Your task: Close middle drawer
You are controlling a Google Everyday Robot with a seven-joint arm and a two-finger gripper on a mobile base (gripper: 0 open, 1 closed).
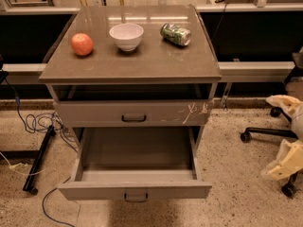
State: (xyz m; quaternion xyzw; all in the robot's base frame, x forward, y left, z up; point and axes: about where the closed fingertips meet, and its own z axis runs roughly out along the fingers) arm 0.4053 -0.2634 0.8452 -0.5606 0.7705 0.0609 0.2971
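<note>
We see the middle drawer (135, 191) pulled far out of the cabinet (53, 93). Its plain front faces us low in the view, with a small dark pull handle (136, 197) at its centre. We look down onto its grey floor and side walls, which run back under the cabinet.

Directly above it sits the upper drawer (94, 113), pushed in. Its own dark handle (134, 118) is at mid-front, and white scratch marks (195, 111) show at its right end. Over that drawer a dark open gap runs beneath the counter (142, 65).

On the counter three things stand in a row, apart from one another. A red-orange apple (82, 44) is to the left and a white bowl (126, 36) stands upright in the middle. A green can (175, 34) lies on its side to the right.

On the speckled floor to the left of the cabinet lie loose cables (38, 122) and a black stand leg (40, 157). A blue cable (49, 207) curls near the open drawer's left corner.

To the right, the dark wheeled base of a chair (262, 132) rests on the floor. The cream-coloured pincer (280, 167) hangs at the right edge of the view, well apart from the drawer and touching nothing we can make out. It is fully open.
</note>
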